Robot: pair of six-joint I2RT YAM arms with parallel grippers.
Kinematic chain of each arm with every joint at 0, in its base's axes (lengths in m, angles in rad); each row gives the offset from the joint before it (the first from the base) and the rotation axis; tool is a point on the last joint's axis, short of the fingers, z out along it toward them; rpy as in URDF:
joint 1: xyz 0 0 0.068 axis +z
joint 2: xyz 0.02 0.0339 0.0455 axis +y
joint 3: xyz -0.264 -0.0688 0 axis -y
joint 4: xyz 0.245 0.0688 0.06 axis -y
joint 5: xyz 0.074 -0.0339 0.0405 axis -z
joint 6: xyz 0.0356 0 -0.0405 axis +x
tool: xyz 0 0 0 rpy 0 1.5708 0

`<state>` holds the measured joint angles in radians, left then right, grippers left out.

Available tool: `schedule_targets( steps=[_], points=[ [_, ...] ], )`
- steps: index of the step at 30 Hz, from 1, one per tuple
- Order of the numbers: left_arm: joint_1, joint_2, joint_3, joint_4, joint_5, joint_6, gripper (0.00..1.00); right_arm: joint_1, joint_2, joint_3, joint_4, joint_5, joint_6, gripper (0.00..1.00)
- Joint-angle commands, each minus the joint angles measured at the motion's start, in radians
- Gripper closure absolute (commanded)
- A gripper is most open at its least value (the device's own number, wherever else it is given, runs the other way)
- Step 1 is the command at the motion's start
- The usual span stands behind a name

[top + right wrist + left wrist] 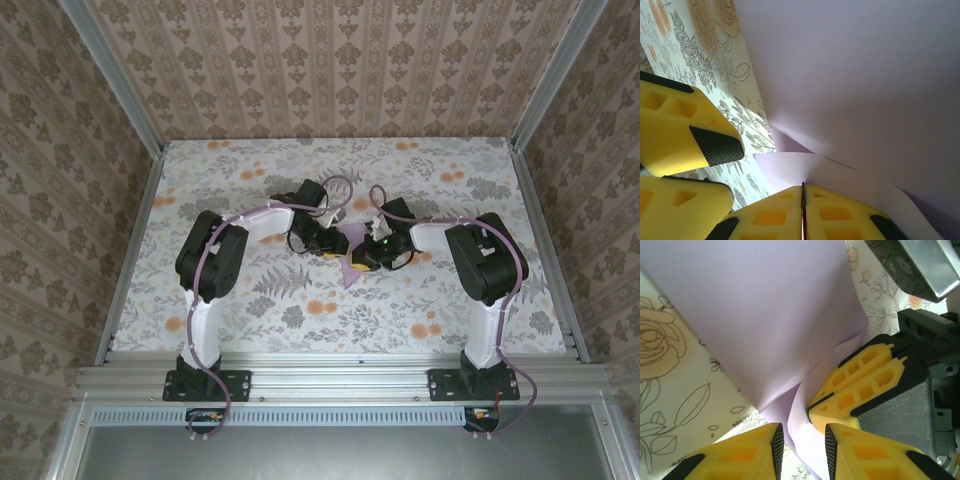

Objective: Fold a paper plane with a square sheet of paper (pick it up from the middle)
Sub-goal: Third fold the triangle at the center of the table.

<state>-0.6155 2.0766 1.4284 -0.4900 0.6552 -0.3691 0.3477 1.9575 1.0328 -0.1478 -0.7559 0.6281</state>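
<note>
You had the square sheet of paper raised over the middle of the tabletop, mid-fold: the right gripper pinched tight on its crease, the left gripper narrowly parted astride it, which I judge must close before creasing.

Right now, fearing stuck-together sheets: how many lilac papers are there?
1: the lilac sheet, mid-table, pinched in the right tool, left tool open around it. Another underneath could be hidden.
</note>
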Motion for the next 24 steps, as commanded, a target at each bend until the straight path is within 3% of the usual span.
schedule_targets(
  steps=[1,24],
  points=[
    [-0.004,-0.013,-0.01,-0.031,-0.005,0.026,0.69,0.007,0.037,-0.024,-0.012,0.03,-0.001,0.89],
    [-0.017,0.054,0.032,-0.052,-0.057,0.039,0.74,0.005,0.037,-0.034,-0.003,0.024,-0.002,0.89]
  ],
)
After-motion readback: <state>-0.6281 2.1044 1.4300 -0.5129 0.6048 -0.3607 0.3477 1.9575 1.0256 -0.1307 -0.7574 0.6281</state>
